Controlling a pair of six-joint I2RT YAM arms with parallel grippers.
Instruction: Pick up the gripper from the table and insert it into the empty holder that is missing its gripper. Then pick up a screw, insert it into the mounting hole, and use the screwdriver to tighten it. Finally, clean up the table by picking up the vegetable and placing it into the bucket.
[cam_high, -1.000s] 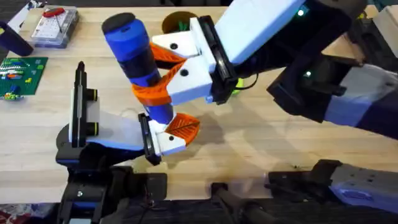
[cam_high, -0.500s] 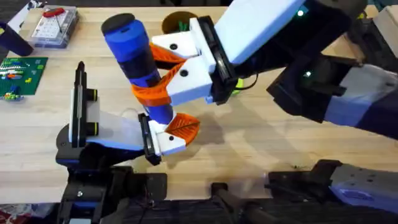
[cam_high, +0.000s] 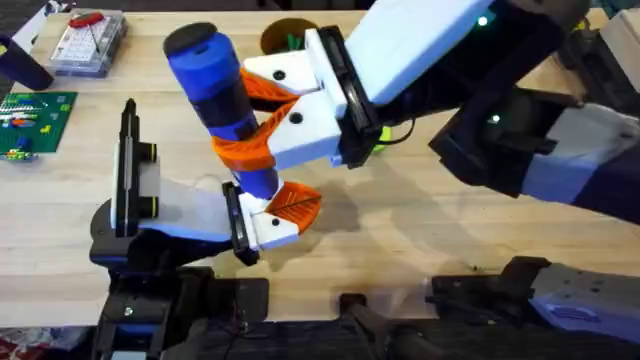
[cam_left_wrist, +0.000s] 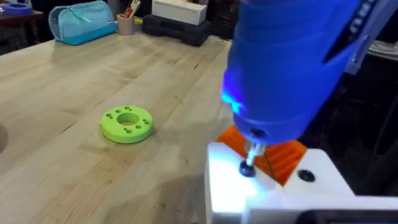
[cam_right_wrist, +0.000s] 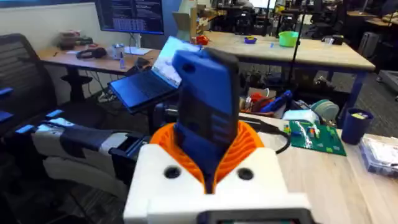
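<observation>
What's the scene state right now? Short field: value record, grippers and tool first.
right gripper: shut on the screwdriver, orange pads clamped around its body
screwdriver: roughly upright, black cap on top, bit pointing down, blue light on near its tip
bit tip: at the white finger of the left gripper
left gripper: below the screwdriver, low over the table; finger state unclear
table: light wood
green disc: flat on the table, apart from both grippers
bucket: at the far edge, partly hidden behind the right gripper
</observation>
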